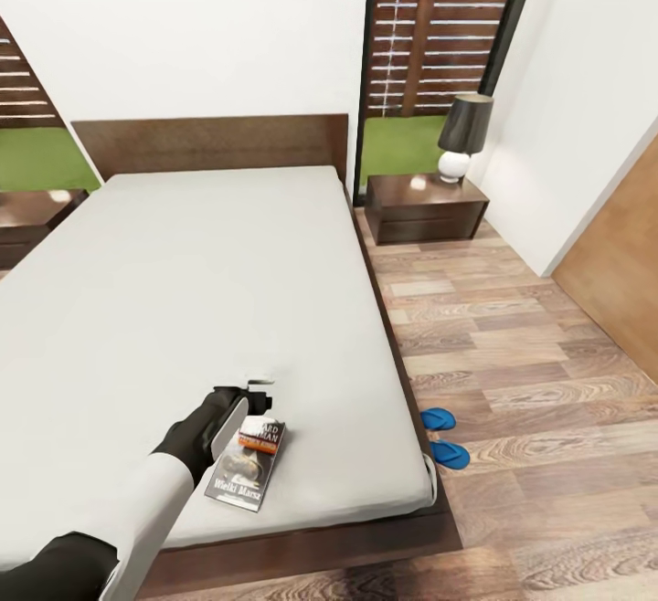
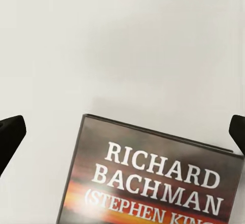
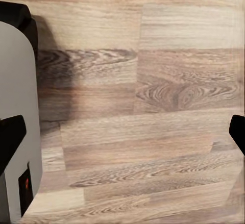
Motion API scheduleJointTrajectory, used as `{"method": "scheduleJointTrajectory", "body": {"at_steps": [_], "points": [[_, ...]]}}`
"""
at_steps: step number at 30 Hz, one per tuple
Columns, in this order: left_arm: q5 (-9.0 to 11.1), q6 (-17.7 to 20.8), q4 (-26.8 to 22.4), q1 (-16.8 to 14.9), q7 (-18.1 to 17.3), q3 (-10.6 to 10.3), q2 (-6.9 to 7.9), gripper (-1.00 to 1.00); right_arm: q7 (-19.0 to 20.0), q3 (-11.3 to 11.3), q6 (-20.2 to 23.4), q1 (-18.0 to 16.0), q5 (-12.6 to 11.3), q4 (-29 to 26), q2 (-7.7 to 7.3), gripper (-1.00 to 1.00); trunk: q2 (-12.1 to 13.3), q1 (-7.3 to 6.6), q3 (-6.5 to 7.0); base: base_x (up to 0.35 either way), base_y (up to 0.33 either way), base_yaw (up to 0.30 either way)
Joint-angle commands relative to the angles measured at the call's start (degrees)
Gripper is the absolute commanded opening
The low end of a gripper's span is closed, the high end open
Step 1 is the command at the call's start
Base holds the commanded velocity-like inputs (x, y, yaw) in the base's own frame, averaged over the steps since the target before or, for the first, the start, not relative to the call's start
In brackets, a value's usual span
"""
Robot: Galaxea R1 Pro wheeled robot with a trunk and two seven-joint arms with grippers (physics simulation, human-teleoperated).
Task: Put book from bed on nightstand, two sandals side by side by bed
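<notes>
Left gripper (image 1: 259, 393) spread wide, empty, poised over the book (image 1: 247, 463) lying on the bed (image 1: 183, 290); nightstand (image 1: 425, 205) bare of it. Sandals (image 1: 445, 437) paired beside bed. Right gripper (image 3: 122, 132) open over floor.

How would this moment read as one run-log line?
left gripper: open above book | book: on bed | sandals: floor beside bed | right gripper: open
</notes>
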Motion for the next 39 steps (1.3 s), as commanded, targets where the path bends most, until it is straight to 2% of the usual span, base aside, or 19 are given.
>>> {"method": "scheduleJointTrajectory", "body": {"at_steps": [1, 9, 12, 18, 21, 39], "points": [[0.60, 0.18, -0.16, -0.04, 0.49, -0.30, 0.05, 1.00, 0.11, 0.10, -0.19, 0.25, 0.50, 0.07, -0.14, 1.00, -0.02, 0.00, -0.08, 0.000, 0.000, 0.000], [0.56, 0.18, -0.45, -0.07, 0.43, -0.36, 0.08, 1.00, 0.03, 0.39, -0.19, 3.02, 0.56, 0.07, -0.49, 1.00, -0.02, 0.00, -0.23, 0.000, 0.000, 0.000], [0.56, 0.18, -0.53, -0.08, 0.42, -0.47, 0.03, 1.00, -0.04, 0.47, -0.19, 5.27, 0.48, 0.08, -0.56, 1.00, -0.02, 0.00, -0.24, 0.000, 0.000, 0.000], [0.56, 0.18, -0.51, -0.08, 0.42, -0.56, 0.04, 1.00, -0.14, 0.49, -0.19, 6.85, 0.40, 0.11, -0.73, 1.00, -0.02, 0.00, -0.25, 0.000, 0.000, 0.000], [0.55, 0.18, -0.50, -0.08, 0.42, -0.60, 0.07, 1.00, -0.24, 0.51, -0.22, 8.94, 0.40, 0.08, -1.16, 1.00, -0.02, 0.00, -0.25, 0.000, 0.000, 0.000], [0.55, 0.05, -0.45, -0.01, 0.42, -0.67, 0.01, 1.00, -0.74, 0.56, -0.19, 11.15, 0.38, 0.19, -2.15, 1.00, -0.02, 0.00, -0.26, 0.000, 0.000, 0.000]]}}
